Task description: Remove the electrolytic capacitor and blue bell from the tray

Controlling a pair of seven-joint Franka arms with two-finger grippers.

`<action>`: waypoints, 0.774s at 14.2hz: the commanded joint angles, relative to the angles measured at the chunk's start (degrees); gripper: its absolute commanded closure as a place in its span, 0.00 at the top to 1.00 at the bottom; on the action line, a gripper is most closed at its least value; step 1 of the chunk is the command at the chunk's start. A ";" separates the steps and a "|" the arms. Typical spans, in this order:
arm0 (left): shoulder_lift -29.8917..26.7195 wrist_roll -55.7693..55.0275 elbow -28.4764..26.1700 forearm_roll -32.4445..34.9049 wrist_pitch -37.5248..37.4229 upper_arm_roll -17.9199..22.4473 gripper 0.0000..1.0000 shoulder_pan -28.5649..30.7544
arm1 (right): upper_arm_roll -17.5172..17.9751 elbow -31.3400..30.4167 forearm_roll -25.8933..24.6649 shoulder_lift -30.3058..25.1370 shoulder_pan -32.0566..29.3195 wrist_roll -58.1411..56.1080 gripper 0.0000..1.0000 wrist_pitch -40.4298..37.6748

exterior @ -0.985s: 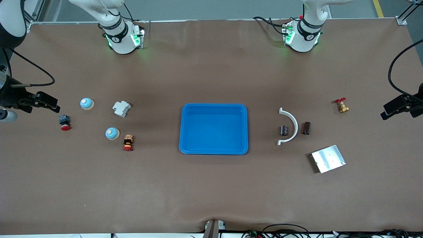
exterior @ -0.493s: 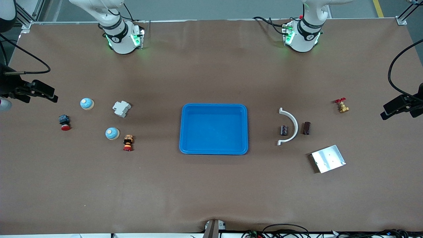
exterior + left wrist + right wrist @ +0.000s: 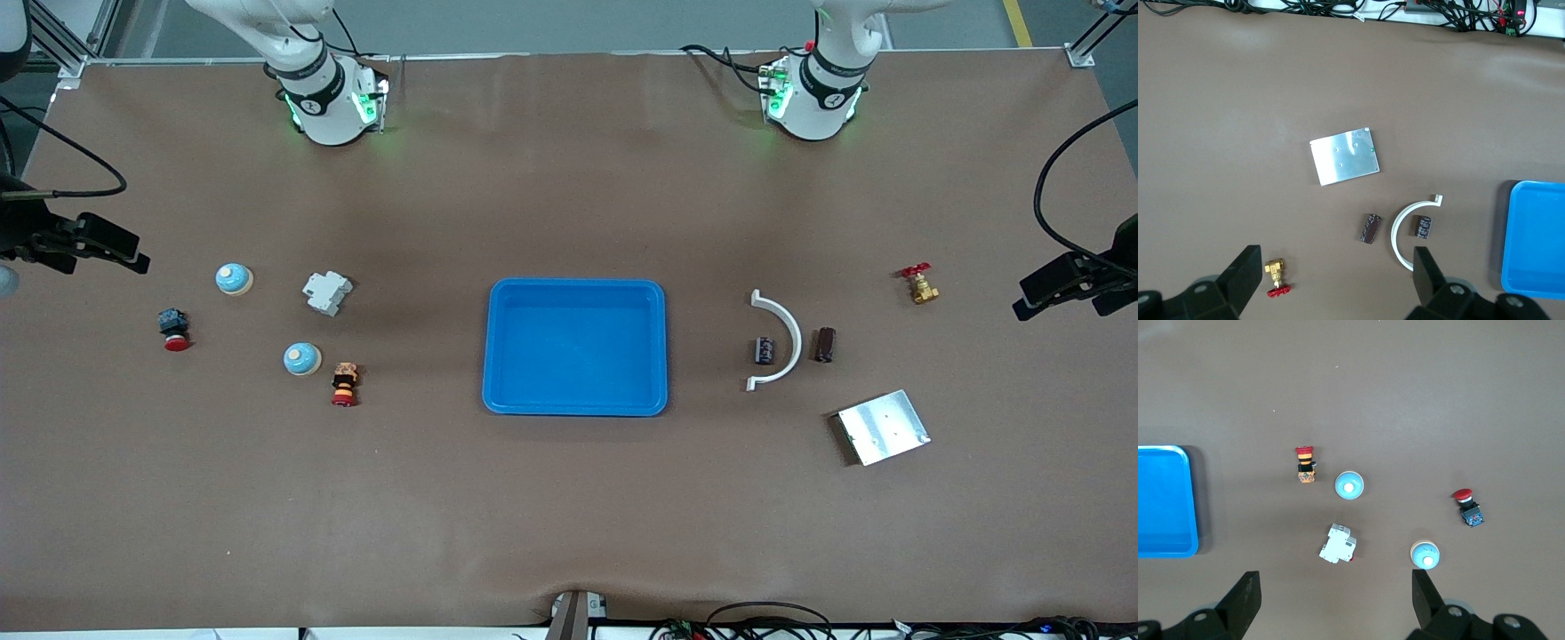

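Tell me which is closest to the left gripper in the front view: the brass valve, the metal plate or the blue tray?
From the left gripper:
1. Brass valve, at the left arm's end.
2. Metal plate, nearer the front camera.
3. Blue tray, mid-table.

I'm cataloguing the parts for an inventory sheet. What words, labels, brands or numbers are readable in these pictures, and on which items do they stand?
None can be read.
Capacitor inside the white arc: pale markings on its sleeve, too small to read.
Dark capacitor: no legible print.
White breaker: no marking legible.
Two arm bases: each has a round dark emblem, not readable as text.
Blue tray, bells, metal plate: no print visible.
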 commanded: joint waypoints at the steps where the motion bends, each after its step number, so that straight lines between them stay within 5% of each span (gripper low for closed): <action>1: -4.18 -1.00 -5.50 1.27 0.54 -0.70 1.00 0.24 | 0.63 -0.22 0.98 -1.43 -1.20 -0.17 1.00 -0.96; 11: -5.15 -1.00 -7.37 1.35 1.16 -0.79 1.00 -0.02 | 0.63 -0.58 0.98 -1.43 -1.20 -0.17 1.00 -0.96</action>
